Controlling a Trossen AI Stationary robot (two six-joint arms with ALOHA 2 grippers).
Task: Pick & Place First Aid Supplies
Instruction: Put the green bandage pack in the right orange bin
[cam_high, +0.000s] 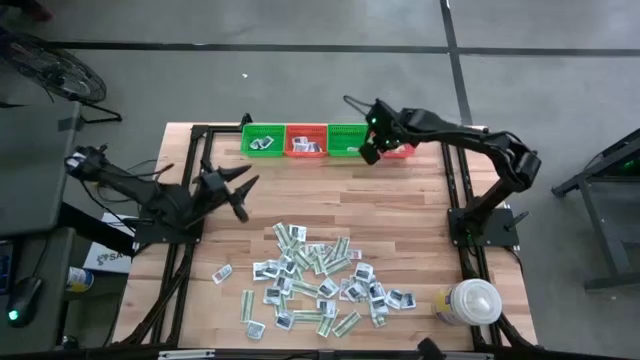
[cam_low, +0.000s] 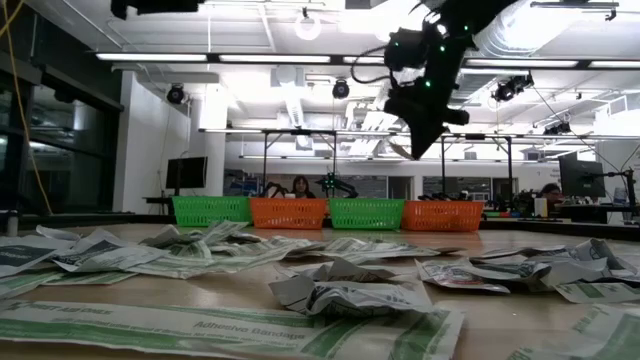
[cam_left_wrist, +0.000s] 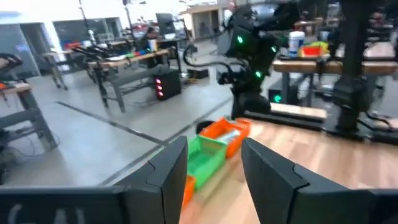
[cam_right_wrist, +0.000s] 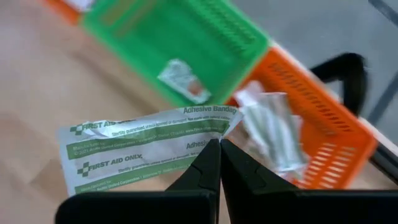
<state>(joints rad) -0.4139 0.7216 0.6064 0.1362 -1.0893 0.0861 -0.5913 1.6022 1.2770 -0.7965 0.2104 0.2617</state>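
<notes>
My right gripper (cam_high: 368, 152) (cam_right_wrist: 219, 146) hangs over the basket row at the table's far edge, shut on a white and pale-green bandage packet (cam_right_wrist: 137, 146). Under it are a green basket (cam_right_wrist: 186, 37) and an orange basket (cam_right_wrist: 311, 124), each with a packet lying in it. The other first aid supplies (cam_high: 320, 280) lie in a loose pile on the near half of the table. My left gripper (cam_high: 243, 195) (cam_left_wrist: 214, 168) is raised at the table's left side, pointing level, open and with nothing between its fingers. My right gripper pinches the packet between its two fingertips at one long edge, near one end (cam_right_wrist: 211, 134). The fingers come slanting down from above. The packet sticks out sideways from the fingertips, lifted clear above the baskets, its printed face toward the wrist camera.
Four baskets stand in a row along the far edge: green (cam_high: 262, 140), orange (cam_high: 305, 141), green (cam_high: 345, 138), orange (cam_high: 402, 152). A big white round lidded container (cam_high: 470, 300) stands at the near right corner. Bare wood lies between the pile and the baskets.
</notes>
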